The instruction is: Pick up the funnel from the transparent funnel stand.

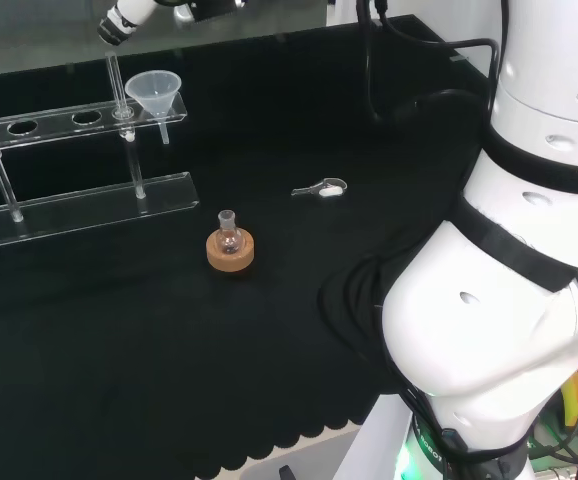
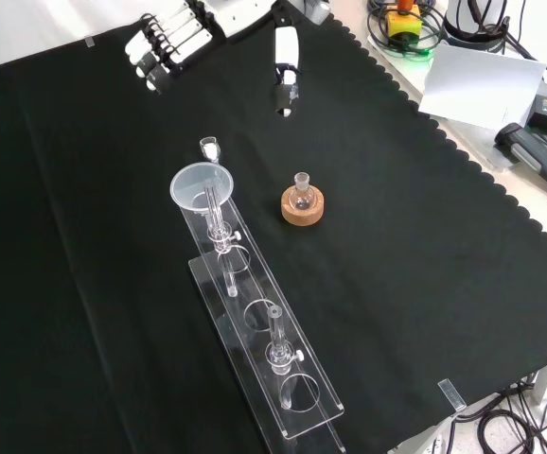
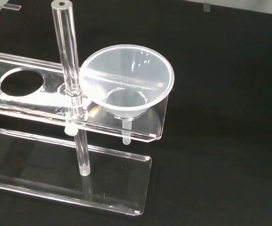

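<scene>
With fingers straight and nothing held, the robot hand (image 2: 174, 43) should be lowered around the funnel (image 2: 198, 186) rim, clear of the stand's post (image 2: 215, 216)

cloth: black bench cloth (image 2: 425, 284), plain, no pattern, scalloped edge pale against the floor
funnel: translucent milky-white plastic funnel (image 3: 126, 87), cloudy rim, clearer stem
stand: clear colourless acrylic funnel stand (image 2: 297, 402), edges catch white glare; black cloth shows through the plates
rods: clear glass-like upright rods (image 3: 72, 70), white highlights along their length
hand: black and white robot hand (image 2: 165, 43), white finger segments with black between them, at 11 o'clock in the front view
flask: small clear glass flask (image 1: 229, 232), colourless
ring: tan cork ring (image 1: 230, 251), light brown, under the flask
arm: glossy white arm links (image 1: 509, 300) with black bands, at 3 o'clock in the head view
</scene>
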Controlling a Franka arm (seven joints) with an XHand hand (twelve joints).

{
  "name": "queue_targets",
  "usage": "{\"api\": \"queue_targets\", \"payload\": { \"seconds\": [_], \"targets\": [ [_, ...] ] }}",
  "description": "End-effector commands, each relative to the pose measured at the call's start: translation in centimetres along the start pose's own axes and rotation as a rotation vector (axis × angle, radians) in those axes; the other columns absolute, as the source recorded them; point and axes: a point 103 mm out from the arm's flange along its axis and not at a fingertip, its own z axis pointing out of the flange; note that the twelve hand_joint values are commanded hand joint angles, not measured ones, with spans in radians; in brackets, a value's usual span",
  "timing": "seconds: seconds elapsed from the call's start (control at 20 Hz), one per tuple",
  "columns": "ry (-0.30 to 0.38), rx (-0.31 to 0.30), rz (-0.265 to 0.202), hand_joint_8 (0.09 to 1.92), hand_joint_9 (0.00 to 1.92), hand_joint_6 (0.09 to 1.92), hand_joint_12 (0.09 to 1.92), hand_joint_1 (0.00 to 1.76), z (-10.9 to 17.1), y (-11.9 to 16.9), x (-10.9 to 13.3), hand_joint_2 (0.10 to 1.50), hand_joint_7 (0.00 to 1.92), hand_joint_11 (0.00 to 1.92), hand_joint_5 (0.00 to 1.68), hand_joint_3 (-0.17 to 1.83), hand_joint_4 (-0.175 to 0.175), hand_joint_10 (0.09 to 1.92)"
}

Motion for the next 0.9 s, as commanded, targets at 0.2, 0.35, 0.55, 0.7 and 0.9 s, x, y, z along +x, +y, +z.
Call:
{"api": "queue_targets", "payload": {
  "seconds": [0.2,0.35,0.55,0.7,0.9],
  "targets": [
    [0.012,0.030,-0.009,0.09,0.01,0.09,0.09,0.49,2.9,1.3,-0.4,0.63,0.01,0.00,0.00,0.01,-0.024,0.09],
    [0.016,0.054,-0.019,0.09,0.02,0.09,0.09,0.48,4.2,1.4,0.2,0.63,0.02,0.00,0.00,0.01,-0.026,0.09],
    [0.040,0.081,-0.027,0.09,0.03,0.09,0.09,0.48,5.9,1.9,0.7,0.63,0.04,0.00,0.00,0.01,-0.031,0.09],
    [0.071,0.105,-0.016,0.09,0.03,0.09,0.09,0.48,7.1,2.7,1.2,0.63,0.06,0.00,0.00,0.01,-0.034,0.09],
    [0.089,0.111,-0.026,0.09,0.04,0.09,0.09,0.48,8.1,3.8,1.4,0.63,0.08,0.00,0.00,0.01,-0.036,0.09]
  ]
}}
